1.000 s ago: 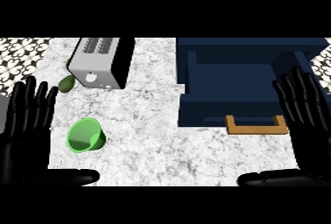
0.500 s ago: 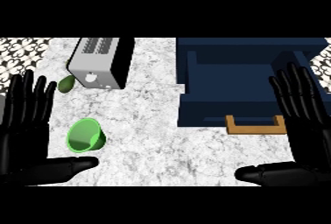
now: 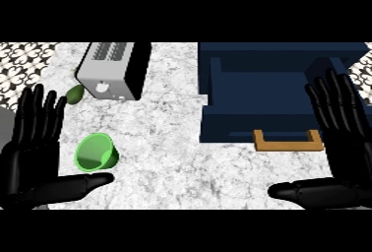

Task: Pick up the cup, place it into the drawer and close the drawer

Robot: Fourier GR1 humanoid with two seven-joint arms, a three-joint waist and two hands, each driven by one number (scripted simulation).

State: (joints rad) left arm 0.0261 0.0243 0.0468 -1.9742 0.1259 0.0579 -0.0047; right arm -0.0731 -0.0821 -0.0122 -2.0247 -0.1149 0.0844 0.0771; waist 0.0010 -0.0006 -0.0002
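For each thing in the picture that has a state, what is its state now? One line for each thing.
cup: standing upright on the counter, not held.
drawer: open, nothing visible inside.
left hand: open, fingers straight, beside the cup.
right hand: open, fingers straight, at the drawer's right.
toaster: upright, slots look empty.

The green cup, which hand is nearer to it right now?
Left. The left hand lies open right beside the green cup, its thumb just below it. The right hand is open across the counter, by the drawer.
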